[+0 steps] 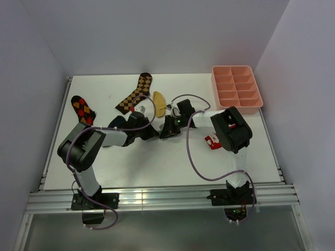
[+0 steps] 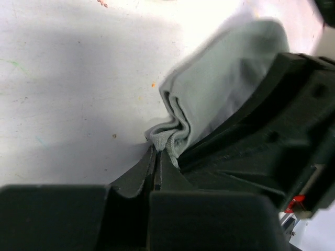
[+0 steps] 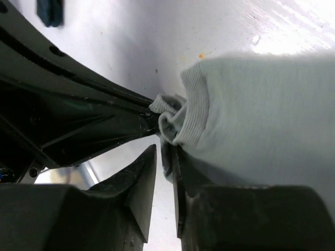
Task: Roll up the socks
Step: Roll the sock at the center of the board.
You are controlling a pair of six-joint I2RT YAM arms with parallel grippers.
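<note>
The grey sock (image 2: 225,89) lies flat on the white bench (image 1: 157,167) about mid-way across it, between the two tool heads, which meet nose to nose over its ribbed cuff. The cuff end is bunched into small folds. The left tool (image 2: 157,156) is fully closed on that bunched edge, with a pinch of grey fabric caught at its fingertips. The right tool (image 3: 165,159) comes in from the opposite side with its jaws a little apart. A fold of the cuff hangs in the gap against one finger, and the rest of the sock spreads out beside that finger. Whether the right jaws press the fabric cannot be made out. Just behind the two tools lies the mustard yellow sock (image 1: 159,103), and the dark navy sock (image 3: 51,11) sits near the left arm's forearm. Further back is a long brown checkered sock (image 1: 135,94), and toward the left edge an argyle sock (image 1: 84,110). A red sock with white trim (image 1: 213,140) lies beside the right arm, and a pink compartment tray (image 1: 237,90) stands at the far right corner.
</note>
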